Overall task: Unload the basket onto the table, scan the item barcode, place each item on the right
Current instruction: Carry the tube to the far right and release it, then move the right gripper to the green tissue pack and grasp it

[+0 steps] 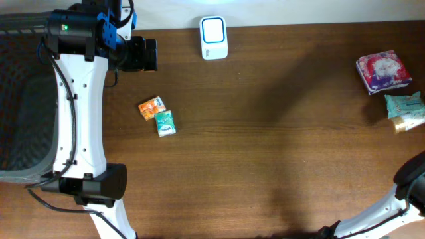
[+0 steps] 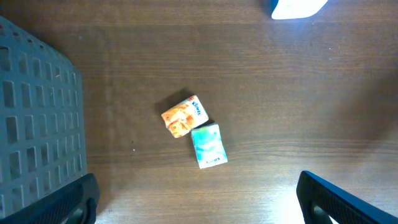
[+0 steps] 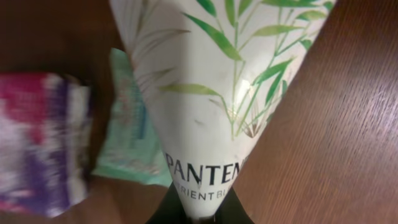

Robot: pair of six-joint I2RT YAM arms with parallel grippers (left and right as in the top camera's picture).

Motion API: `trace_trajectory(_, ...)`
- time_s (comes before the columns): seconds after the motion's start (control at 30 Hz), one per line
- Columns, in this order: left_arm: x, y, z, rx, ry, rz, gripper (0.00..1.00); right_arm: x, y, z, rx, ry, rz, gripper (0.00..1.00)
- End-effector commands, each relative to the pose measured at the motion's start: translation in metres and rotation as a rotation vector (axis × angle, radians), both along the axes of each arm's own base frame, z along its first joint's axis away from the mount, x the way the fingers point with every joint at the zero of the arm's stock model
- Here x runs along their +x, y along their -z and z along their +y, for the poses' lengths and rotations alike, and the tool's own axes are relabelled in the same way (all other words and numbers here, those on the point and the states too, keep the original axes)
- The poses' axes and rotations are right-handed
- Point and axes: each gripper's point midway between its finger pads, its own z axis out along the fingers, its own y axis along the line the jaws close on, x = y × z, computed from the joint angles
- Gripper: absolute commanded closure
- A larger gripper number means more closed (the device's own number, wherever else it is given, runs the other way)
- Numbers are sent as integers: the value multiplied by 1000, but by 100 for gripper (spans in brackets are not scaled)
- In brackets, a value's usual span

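The left gripper (image 2: 198,205) is wide open; the orange pack (image 2: 184,116) and green pack (image 2: 208,145) touch, ahead of its fingers, bare table (image 2: 292,93) around them; the basket edge (image 2: 68,112) is beside one finger; the right gripper (image 3: 199,211) squeezes the Pantene pouch (image 3: 217,93).

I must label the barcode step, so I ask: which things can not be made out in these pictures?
Right pincer: overhead, cut off by the right edge; right wrist, mostly covered by the Pantene sachet it holds.
Any barcode: none shows in any view.
Scanner: left wrist, cut by the top edge.
Pink packet: right wrist, blurred.
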Motion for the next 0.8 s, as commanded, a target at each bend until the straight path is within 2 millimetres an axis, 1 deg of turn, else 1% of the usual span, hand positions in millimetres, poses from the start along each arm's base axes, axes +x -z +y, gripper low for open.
trace_trajectory(0.0,0,-1,3,3,-11,-3,1,-5,21,-5,-8,18,9,95)
trace_trajectory(0.03,0,-1,3,3,-11,-3,1,-4,28,-5,-9,17,7,91)
trace_trajectory(0.17,0,-1,3,3,-11,-3,1,7,46,-2,5,-8,-22,87)
trace_trajectory(0.2,0,-1,3,3,-11,-3,1,13,52,3,33,-24,-40,87)
trace_trajectory(0.23,0,-1,3,3,-11,-3,1,22,54,8,56,-56,-74,86)
trace_trajectory(0.3,0,-1,3,3,-11,-3,1,50,52,27,81,-207,-147,81)
trace_trajectory(0.4,0,-1,3,3,-11,-3,1,74,50,54,72,-307,-151,79)
trace_trajectory(0.47,0,-1,3,3,-11,-3,1,87,45,70,60,-374,-148,77)
trace_trajectory(0.53,0,-1,3,3,-11,-3,1,107,15,93,72,-440,-193,77)
trace_trajectory(0.57,0,-1,3,3,-11,-3,1,112,2,100,74,-458,-212,76)
trace_trajectory(0.6,0,-1,3,3,-11,-3,1,122,-32,116,71,-503,-261,74)
trace_trajectory(0.63,0,-1,3,3,-11,-3,1,127,-51,127,72,-532,-289,73)
trace_trajectory(0.67,0,-1,3,3,-11,-3,1,134,-75,146,86,-579,-333,71)
trace_trajectory(0.7,0,-1,3,3,-11,-3,1,139,-92,167,112,-628,-374,66)
trace_trajectory(0.73,0,-1,3,3,-11,-3,1,144,-109,200,167,-705,-431,56)
trace_trajectory(0.77,0,-1,3,4,-11,-3,1,147,-115,226,221,-762,-460,46)
